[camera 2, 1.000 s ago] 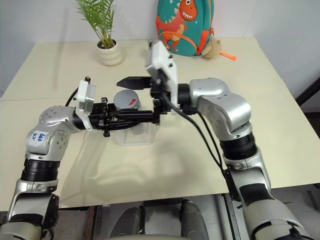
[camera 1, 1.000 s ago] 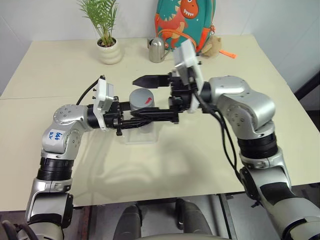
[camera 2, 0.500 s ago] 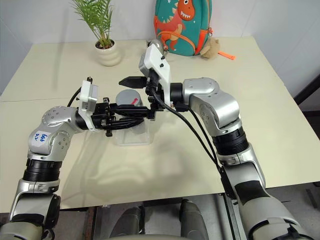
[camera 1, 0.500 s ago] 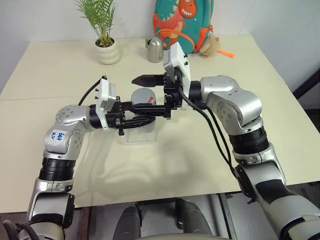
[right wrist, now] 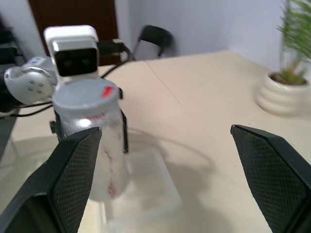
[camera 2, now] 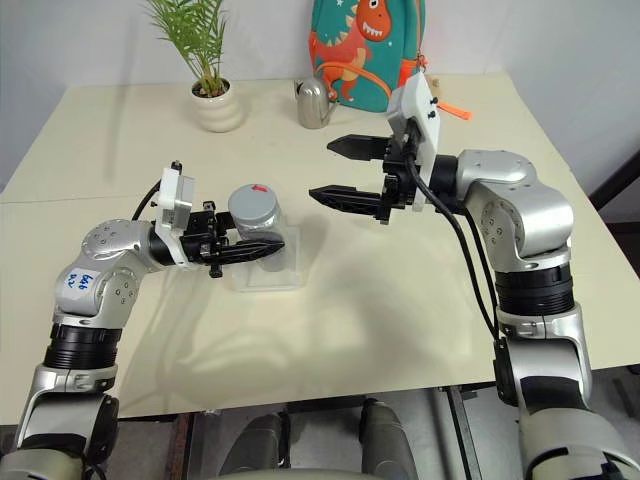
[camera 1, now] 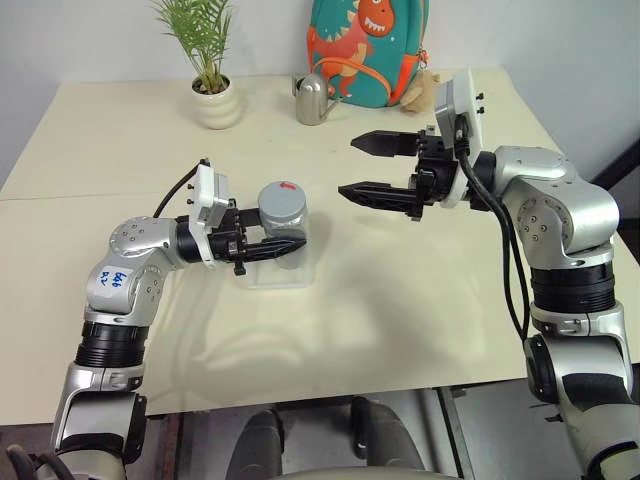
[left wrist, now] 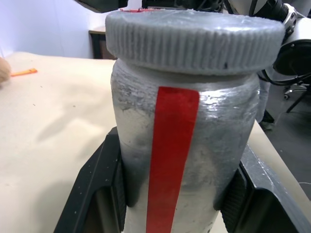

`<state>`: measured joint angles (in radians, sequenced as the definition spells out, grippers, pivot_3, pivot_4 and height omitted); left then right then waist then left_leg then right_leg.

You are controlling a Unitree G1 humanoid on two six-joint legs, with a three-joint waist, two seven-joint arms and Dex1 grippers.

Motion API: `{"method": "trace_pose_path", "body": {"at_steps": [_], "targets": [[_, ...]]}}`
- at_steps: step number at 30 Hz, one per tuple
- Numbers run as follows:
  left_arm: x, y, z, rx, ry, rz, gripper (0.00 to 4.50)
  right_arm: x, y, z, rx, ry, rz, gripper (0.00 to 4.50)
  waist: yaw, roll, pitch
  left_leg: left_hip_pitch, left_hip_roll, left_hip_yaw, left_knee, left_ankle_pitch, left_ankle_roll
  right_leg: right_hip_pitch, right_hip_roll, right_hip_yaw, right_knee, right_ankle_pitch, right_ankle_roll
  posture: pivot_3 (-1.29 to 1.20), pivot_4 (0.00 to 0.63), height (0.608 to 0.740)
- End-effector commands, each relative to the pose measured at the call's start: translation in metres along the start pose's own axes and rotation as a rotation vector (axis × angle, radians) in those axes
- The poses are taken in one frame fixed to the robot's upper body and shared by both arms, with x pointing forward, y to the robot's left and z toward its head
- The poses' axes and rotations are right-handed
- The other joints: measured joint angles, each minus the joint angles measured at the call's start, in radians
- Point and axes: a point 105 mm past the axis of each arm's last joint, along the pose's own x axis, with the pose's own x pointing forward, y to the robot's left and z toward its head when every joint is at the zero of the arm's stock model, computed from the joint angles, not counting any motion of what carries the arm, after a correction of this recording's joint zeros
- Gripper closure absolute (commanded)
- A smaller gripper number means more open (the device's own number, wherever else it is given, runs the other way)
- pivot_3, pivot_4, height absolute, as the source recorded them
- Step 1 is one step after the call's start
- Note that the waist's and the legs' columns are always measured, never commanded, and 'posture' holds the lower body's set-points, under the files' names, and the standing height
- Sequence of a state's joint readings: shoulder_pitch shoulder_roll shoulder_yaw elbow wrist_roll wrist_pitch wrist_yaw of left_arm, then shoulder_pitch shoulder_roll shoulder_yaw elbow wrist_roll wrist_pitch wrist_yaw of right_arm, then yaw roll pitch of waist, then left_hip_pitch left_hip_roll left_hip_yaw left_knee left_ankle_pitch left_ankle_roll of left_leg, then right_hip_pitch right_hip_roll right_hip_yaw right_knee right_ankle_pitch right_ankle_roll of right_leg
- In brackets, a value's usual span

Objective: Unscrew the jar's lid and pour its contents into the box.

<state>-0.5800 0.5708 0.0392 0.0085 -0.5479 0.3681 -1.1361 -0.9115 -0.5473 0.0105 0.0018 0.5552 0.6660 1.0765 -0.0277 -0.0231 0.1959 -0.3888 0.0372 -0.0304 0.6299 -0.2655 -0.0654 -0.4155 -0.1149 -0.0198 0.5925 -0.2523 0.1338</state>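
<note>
- Your box (camera 1: pixel 275 270) sits mid-table toward the left edge, nothing poured in yet.
- Left gripper (camera 1: pixel 272 243) is clamped on the jar (camera 1: pixel 282 215) right above it.
- Right gripper (camera 1: pixel 358 167) is wide open, empty, well clear.
- Lid (left wrist: pixel 194 36) looks fully on, so unscrewing's still ahead of you.

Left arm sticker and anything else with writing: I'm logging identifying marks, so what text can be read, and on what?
Blue handwriting on a white sticker on the left arm: too small to read.
Jar: a plain red stripe, no text.
Dinosaur backpack: picture only, no words.
</note>
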Motion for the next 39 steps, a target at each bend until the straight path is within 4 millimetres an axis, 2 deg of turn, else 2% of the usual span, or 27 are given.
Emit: {"method": "trace_pose_path", "body": {"at_steps": [1,7,11,18,27,39], "targets": [[-0.004,-0.002,0.012,0.053,-0.013,-0.005,2.56,0.004,0.016,0.019,-0.038,-0.059,0.067,0.03,-0.001,0.000,0.000,0.000,0.000,0.000,0.000,0.000,0.000,0.000,0.000,0.000,0.000,0.000,0.000,0.00,0.150,0.740],[-0.002,-0.001,0.013,0.055,-0.012,-0.007,2.56,0.037,0.045,0.031,-0.042,-0.103,0.191,0.03,0.002,0.000,0.000,0.000,0.000,0.000,0.001,0.000,0.000,0.000,0.000,0.000,0.001,0.000,0.000,0.00,0.150,0.740],[-0.001,-0.001,0.013,0.055,-0.014,-0.012,2.56,0.057,0.065,0.030,-0.041,-0.071,0.265,0.03,0.002,0.000,0.000,0.000,0.000,0.000,0.000,0.000,0.000,0.000,0.000,0.000,0.000,0.000,0.000,0.00,0.150,0.740],[0.002,-0.002,0.014,0.055,-0.019,-0.020,2.56,0.081,0.064,0.020,-0.049,-0.013,0.233,0.03,0.003,0.000,0.000,0.000,0.000,0.000,0.001,0.000,0.000,0.000,0.000,0.000,0.001,0.000,0.000,0.00,0.150,0.740],[0.005,-0.002,0.015,0.057,-0.027,-0.028,2.56,0.083,0.044,0.017,-0.070,0.008,0.173,0.03,0.002,0.000,0.000,0.000,0.000,0.000,0.000,0.000,0.000,0.000,0.000,0.000,0.000,0.000,0.000,0.00,0.150,0.740],[0.004,-0.002,0.015,0.057,-0.029,-0.023,2.56,0.065,0.032,0.016,-0.066,-0.001,0.144,0.03,0.002,0.000,0.000,0.000,0.000,0.000,0.000,0.000,0.000,0.000,0.000,0.000,0.000,0.000,0.000,0.00,0.150,0.740]]}}
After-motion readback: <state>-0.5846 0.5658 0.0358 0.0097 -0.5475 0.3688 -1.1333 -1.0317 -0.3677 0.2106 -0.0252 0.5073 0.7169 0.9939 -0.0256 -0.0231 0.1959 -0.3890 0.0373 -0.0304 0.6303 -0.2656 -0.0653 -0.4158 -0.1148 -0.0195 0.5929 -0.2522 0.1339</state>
